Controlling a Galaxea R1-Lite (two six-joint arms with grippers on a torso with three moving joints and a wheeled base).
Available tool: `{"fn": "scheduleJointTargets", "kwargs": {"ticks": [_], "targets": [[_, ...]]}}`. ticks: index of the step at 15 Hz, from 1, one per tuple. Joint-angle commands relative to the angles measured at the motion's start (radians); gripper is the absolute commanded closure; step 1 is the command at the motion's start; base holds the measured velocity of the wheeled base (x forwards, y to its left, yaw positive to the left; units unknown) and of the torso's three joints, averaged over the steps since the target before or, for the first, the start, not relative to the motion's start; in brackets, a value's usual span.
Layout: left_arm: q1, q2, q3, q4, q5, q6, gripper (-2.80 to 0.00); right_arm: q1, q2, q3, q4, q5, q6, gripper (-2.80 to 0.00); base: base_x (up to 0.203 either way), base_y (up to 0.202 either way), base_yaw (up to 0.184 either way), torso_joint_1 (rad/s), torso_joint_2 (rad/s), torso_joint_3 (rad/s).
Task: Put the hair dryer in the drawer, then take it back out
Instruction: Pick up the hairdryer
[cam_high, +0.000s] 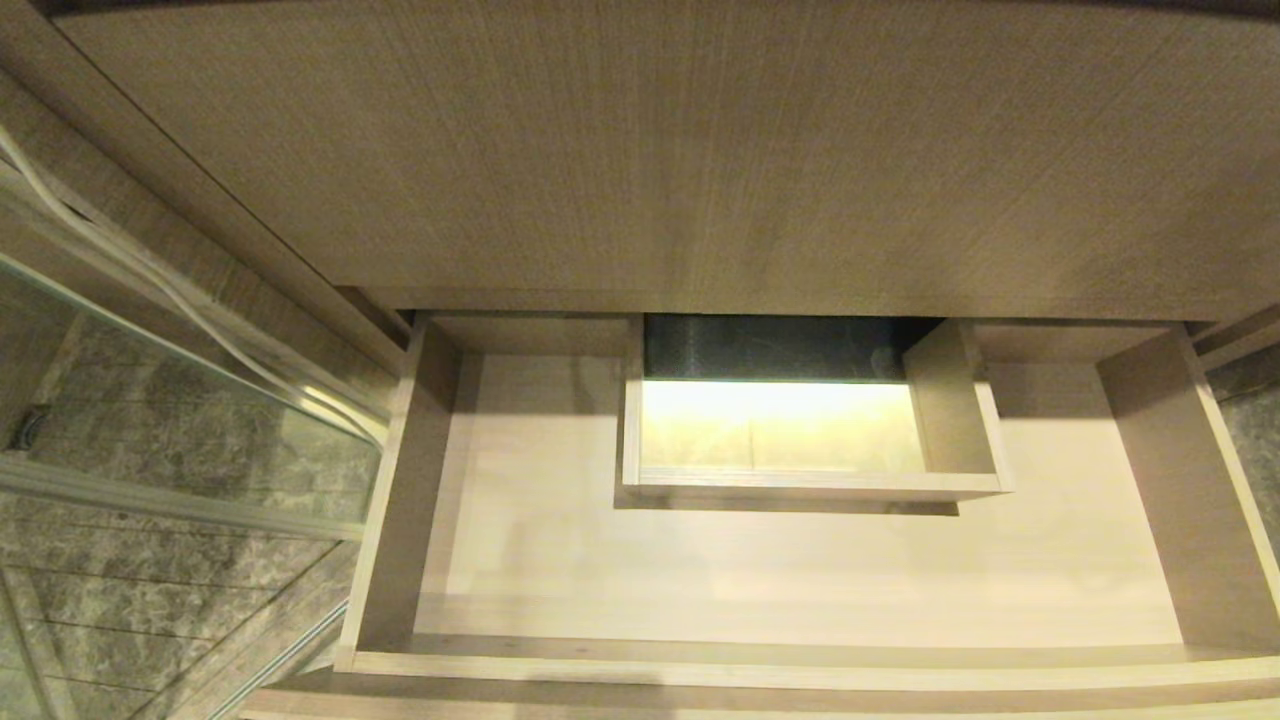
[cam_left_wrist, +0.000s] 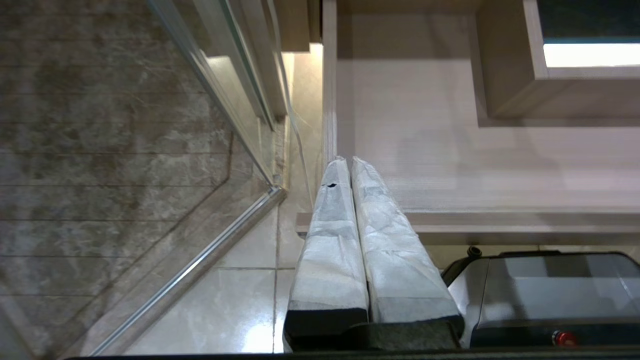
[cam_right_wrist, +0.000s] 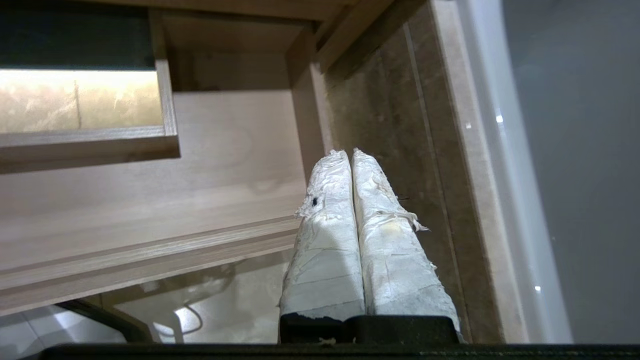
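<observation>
- The right gripper (cam_right_wrist: 348, 152) is hanging by the right end of the open drawer (cam_high: 400, 480), its two taped fingers (cam_right_wrist: 325, 235) pressing flat together and gripping nothing.
- The left gripper (cam_left_wrist: 346, 160) is waiting by the drawer's left front corner, its wrapped fingers (cam_left_wrist: 330, 240) also lying closed against each other, with empty tips.
- In the head view neither arm is appearing at all.
- The drawer is standing pulled out; its pale floor is lying bare, around a boxed cutout (cam_high: 800, 485) at the middle back.
- The hair dryer is not showing in any view, so I cannot tell where it is.
- Inside the cutout a bright glare is hiding the details.
- A glass panel (cam_high: 180, 400) and a grey machine (cam_left_wrist: 550, 290) are being cut off by the edges.
</observation>
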Motion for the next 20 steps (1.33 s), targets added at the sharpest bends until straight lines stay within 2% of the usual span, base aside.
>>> {"fn": "scheduleJointTargets", "kwargs": {"ticks": [1,5,9,20], "targets": [[-0.001,0.0,0.0,0.0,0.001,0.0,0.0,-0.001,-0.008,-0.004,0.012,-0.045,-0.001,0.0,0.0,0.0,0.0,0.184,-0.44,-0.199],[-0.001,0.0,0.0,0.0,0.001,0.0,0.0,-0.001,-0.01,-0.011,0.011,-0.065,0.0,0.0,0.0,0.0,0.0,0.122,-0.48,-0.216],[0.0,0.0,0.0,0.0,0.001,0.0,0.0,-0.001,-0.008,-0.011,0.002,-0.065,0.0,0.0,0.0,0.0,0.0,0.388,-0.48,-0.239],[0.0,0.0,0.0,0.0,0.001,0.0,0.0,-0.001,0.028,-0.026,-0.036,-0.065,0.0,0.0,0.0,0.0,0.0,0.291,-0.55,-0.262]]}}
